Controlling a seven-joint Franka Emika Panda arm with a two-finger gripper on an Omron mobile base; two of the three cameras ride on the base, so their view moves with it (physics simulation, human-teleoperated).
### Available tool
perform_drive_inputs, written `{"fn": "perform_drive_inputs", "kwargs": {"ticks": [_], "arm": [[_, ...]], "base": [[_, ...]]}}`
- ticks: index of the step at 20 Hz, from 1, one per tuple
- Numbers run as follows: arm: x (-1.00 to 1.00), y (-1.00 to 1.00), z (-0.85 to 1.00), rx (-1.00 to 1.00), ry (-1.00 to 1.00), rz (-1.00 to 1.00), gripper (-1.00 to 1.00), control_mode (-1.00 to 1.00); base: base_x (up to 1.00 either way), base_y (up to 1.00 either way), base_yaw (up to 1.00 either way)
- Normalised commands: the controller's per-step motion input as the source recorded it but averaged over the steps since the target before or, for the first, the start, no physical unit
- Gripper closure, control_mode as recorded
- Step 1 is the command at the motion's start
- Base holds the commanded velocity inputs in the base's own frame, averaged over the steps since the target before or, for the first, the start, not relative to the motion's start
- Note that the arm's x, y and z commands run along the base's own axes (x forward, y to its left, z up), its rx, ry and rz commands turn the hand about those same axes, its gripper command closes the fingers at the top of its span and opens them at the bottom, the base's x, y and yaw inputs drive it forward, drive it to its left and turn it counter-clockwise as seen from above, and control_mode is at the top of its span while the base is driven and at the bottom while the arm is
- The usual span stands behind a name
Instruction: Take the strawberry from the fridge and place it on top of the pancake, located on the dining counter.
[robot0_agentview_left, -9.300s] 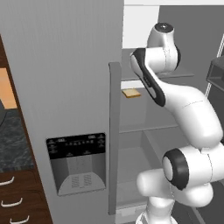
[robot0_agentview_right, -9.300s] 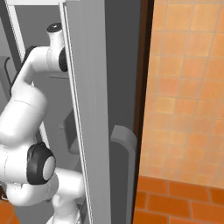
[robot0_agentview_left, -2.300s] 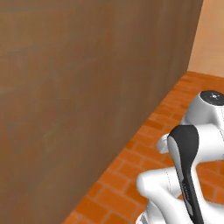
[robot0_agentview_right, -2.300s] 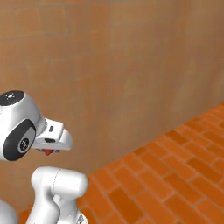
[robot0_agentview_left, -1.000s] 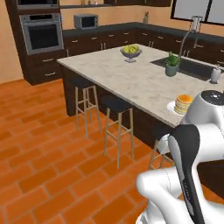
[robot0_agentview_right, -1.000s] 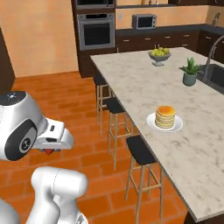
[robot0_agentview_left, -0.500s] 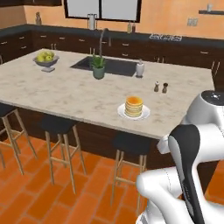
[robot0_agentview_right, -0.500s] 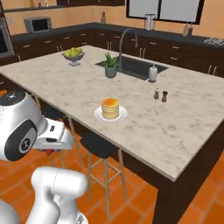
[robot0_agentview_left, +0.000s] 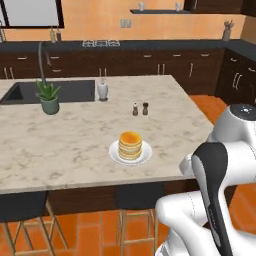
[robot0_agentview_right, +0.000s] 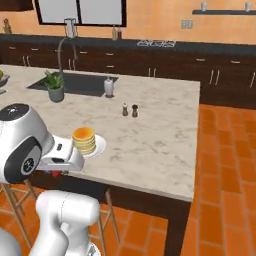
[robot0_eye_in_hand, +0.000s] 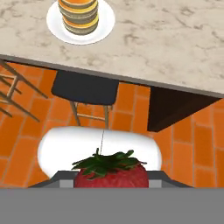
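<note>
One end effector (robot0_agentview_right: 54, 172), clamped on the strawberry (robot0_eye_in_hand: 110, 175), hangs just off the dining counter's (robot0_agentview_right: 165, 145) edge.

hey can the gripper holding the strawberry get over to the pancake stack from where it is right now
Probably yes. The gripper, shut on the strawberry, sits off the dining counter edge, over the floor near a stool. The pancake stands on its plate near that edge, with nothing between or above.

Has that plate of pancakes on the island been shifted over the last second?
Cannot tell for sure, likely not: the whole picture swung as the base drove. The pancake plate sits near the salt and pepper shakers, as before.
</note>
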Motion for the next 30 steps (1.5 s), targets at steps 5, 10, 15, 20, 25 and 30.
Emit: {"fn": "perform_drive_inputs", "kwargs": {"ticks": [5,10,15,20,25,30], "arm": [[0.0,0.0,0.0,0.0,0.0,0.0,1.0,1.0],[0.0,0.0,0.0,0.0,0.0,0.0,1.0,1.0],[0.0,0.0,0.0,0.0,0.0,0.0,1.0,1.0],[0.0,0.0,0.0,0.0,0.0,0.0,1.0,1.0],[0.0,0.0,0.0,0.0,0.0,0.0,1.0,1.0],[0.0,0.0,0.0,0.0,0.0,0.0,1.0,1.0]], "base": [[0.1,0.99,-0.33],[0.22,0.27,-0.01],[0.04,-0.36,-0.12],[0.38,0.04,-0.24],[0.8,0.37,-0.06],[0.58,0.09,0.0]]}}
